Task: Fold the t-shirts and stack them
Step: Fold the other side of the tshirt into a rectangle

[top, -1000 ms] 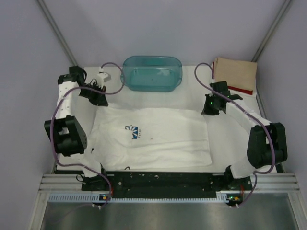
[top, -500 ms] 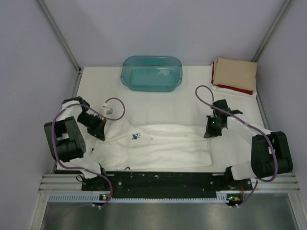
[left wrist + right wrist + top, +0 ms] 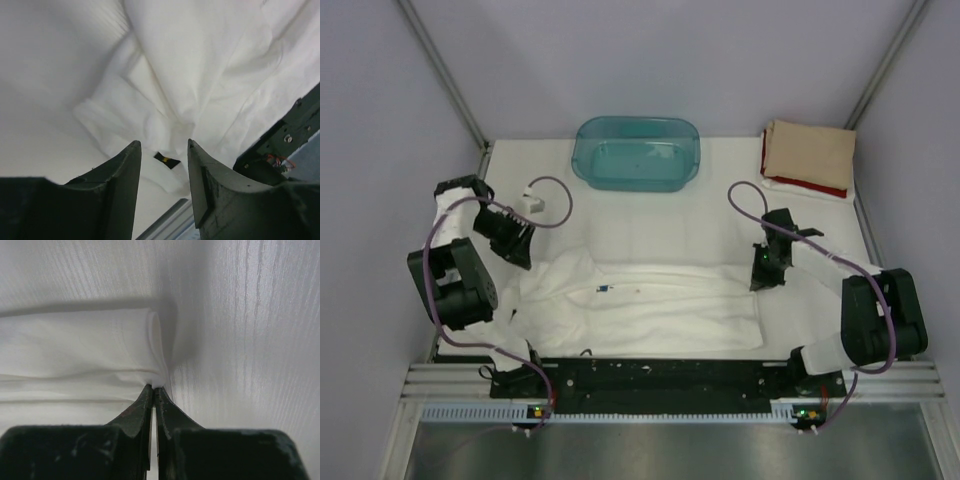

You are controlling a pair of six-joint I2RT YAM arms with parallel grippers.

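The white t-shirt (image 3: 660,305) lies on the table (image 3: 650,215) close to the arms. It is doubled over into a long band, with a rolled fold along its far edge and its left end bunched and wrinkled. The right gripper (image 3: 766,272) is closed at the band's right end. Its wrist view shows the tips meeting right at the corner where the fold runs out, so it seems to hold only a sliver of cloth. The left gripper (image 3: 517,243) hangs over the rumpled left end, its jaws apart to a middling width with nothing between them.

The main risk is that thin pinch. Any pull from the right arm could slip the corner free and let the fold spring open. With the left end unheld, a pull from one side would probably also drag the whole band askew instead of tightening it.

On the left the cloth is heaped in several layers. A descent there could catch only the top layer and peel the fold apart, or take a thick wad and set a crooked crease.

A lopsided packet would then sit badly on the tan t-shirt (image 3: 810,152), which rests on the red t-shirt (image 3: 807,186) at the far right corner. The tub (image 3: 637,153) stands well apart at the far edge and looks like little threat.
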